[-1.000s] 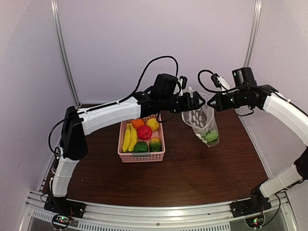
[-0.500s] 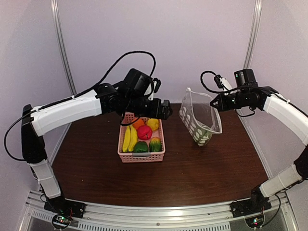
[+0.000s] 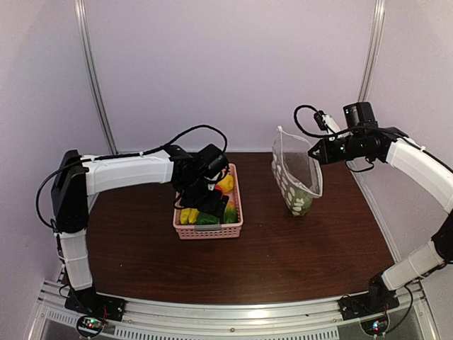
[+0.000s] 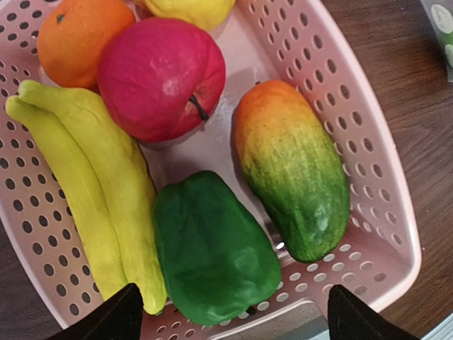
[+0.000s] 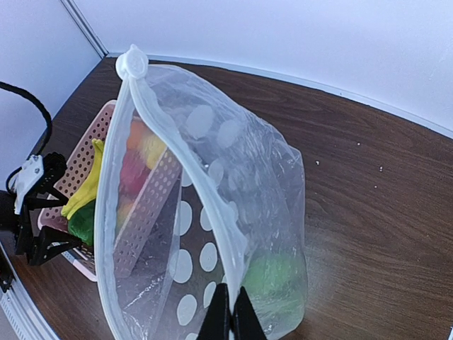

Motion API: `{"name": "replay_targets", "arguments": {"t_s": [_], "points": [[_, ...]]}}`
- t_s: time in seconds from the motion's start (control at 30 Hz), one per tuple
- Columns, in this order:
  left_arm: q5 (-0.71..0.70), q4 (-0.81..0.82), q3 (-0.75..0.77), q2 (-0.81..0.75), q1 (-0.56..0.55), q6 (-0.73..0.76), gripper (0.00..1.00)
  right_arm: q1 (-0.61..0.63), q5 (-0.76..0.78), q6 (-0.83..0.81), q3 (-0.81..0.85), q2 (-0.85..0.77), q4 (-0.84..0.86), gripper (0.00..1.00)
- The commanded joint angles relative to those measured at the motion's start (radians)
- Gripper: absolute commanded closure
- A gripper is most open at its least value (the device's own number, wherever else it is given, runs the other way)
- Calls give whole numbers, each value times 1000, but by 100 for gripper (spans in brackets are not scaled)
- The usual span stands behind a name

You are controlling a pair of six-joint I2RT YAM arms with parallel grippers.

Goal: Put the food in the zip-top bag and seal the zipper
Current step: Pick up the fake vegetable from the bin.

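Note:
The dotted zip-top bag hangs upright at the right, mouth open, with a green piece at its bottom. My right gripper is shut on the bag's mouth edge by the zipper and holds it up. My left gripper is open just above the pink basket, over a green pepper. Beside it lie a green-orange mango, a red apple, two bananas, an orange and a yellow piece.
The pink basket sits mid-table on the brown top, left of the bag. Metal frame posts stand at the back corners. The table's front rail carries both arm bases.
My left arm has swung away from the bag's mouth and come down over the basket. The bag, now held only by my right gripper, has narrowed and hangs flatter.

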Motion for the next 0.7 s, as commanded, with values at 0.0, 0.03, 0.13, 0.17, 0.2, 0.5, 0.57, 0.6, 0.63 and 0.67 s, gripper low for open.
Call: {"name": "replay_targets", "arguments": {"t_s": [0.0,0.03,0.13,0.17,0.2,0.5,0.57,0.6,0.63,0.67], "points": [[28,-19,25,56,29,-7,10,-1,-4,-9,-18,0,10,100],[14,-19,27,63,32,-17,11,-2,-3,-9,-20,-1,9,100],[-8,-6,30,79,41,-29,13,-1,-4,-11,-23,-5,10,100],[0,-6,34,91,46,-27,13,-1,-5,-11,-23,-4,11,100],[12,-5,39,102,50,-24,15,-1,-6,-11,-23,-5,11,100],[111,3,57,122,52,-3,39,-1,7,-16,-36,-17,12,100],[122,-15,64,123,52,-4,29,-1,7,-16,-37,-19,13,100],[122,-27,68,122,52,-8,23,-1,6,-15,-37,-20,15,100],[115,-39,69,122,52,-7,20,-1,5,-16,-37,-19,14,100],[108,-46,70,122,52,-8,20,0,4,-16,-37,-21,13,100]]}}
